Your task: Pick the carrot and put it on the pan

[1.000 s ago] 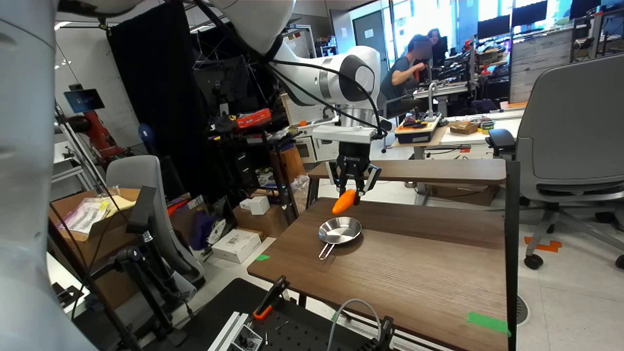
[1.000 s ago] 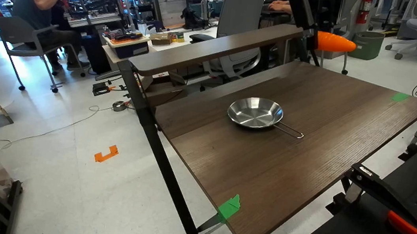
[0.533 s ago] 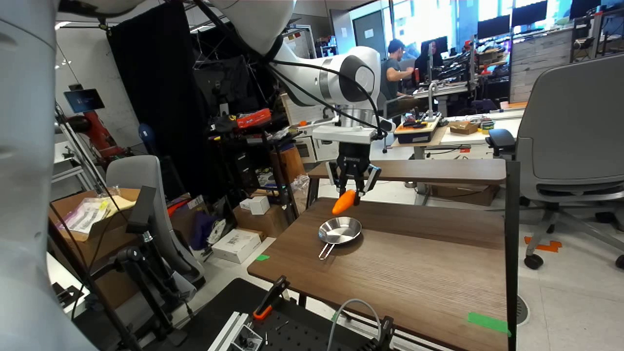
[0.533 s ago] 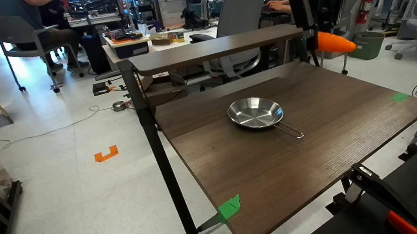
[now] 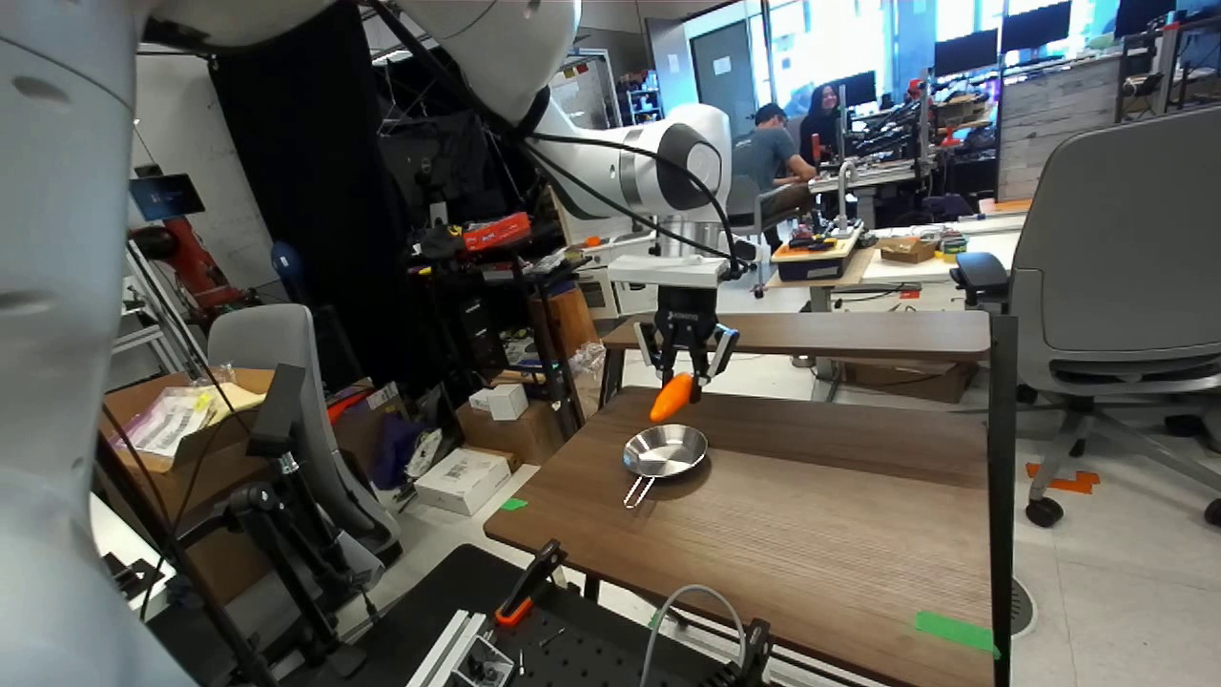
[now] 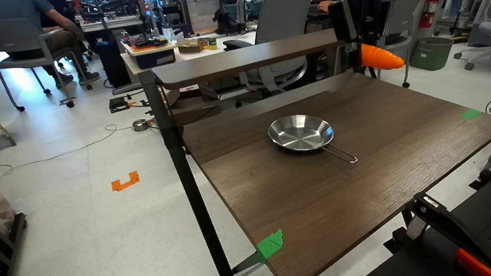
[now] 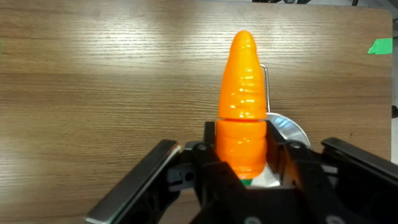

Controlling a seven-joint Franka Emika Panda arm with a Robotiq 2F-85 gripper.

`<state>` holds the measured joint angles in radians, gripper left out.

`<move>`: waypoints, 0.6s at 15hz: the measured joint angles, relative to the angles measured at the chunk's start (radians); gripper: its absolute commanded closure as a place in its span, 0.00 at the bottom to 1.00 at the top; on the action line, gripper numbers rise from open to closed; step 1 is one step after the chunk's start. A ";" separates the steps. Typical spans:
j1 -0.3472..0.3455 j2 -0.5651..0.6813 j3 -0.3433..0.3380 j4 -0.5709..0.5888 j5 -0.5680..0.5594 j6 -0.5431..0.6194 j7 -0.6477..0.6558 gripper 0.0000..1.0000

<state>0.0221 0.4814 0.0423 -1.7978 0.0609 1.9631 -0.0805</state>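
Note:
The bright orange carrot (image 5: 672,398) is held in the air above the table, its tapered tip pointing out from the fingers. It also shows in an exterior view (image 6: 382,58) and in the wrist view (image 7: 243,84). My gripper (image 5: 681,380) is shut on the carrot's thick end, with one finger on each side in the wrist view (image 7: 241,137). The silver pan (image 5: 666,450) lies on the table, its wire handle towards the table's front edge. The whole pan (image 6: 301,133) is visible in an exterior view. In the wrist view the carrot and fingers partly hide the pan (image 7: 287,127).
The brown table (image 5: 820,534) has a raised shelf (image 5: 858,332) along its back and a black leg frame (image 5: 1003,477) at one end. Green tape (image 5: 957,631) marks its corners. A black clamp (image 6: 454,229) with an orange handle sits by the front edge.
The gripper with the carrot has moved slightly, to the left and a little down in an exterior view. The carrot has stayed in the grip. The pan has not moved. People in the background shifted.

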 measured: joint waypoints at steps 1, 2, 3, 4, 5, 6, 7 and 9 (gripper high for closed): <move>0.011 0.016 0.001 0.017 -0.006 0.009 0.003 0.86; 0.022 0.036 0.003 0.036 -0.016 0.022 0.007 0.86; 0.034 0.057 0.004 0.059 -0.026 0.030 0.011 0.86; 0.046 0.079 0.005 0.083 -0.037 0.037 0.015 0.86; 0.058 0.103 0.006 0.111 -0.047 0.041 0.019 0.86; 0.070 0.126 0.008 0.138 -0.057 0.043 0.021 0.86; 0.081 0.149 0.010 0.166 -0.067 0.045 0.023 0.86; 0.102 0.196 0.013 0.221 -0.083 0.047 0.025 0.86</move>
<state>0.1239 0.6773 0.0552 -1.5768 -0.0221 2.0102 -0.0551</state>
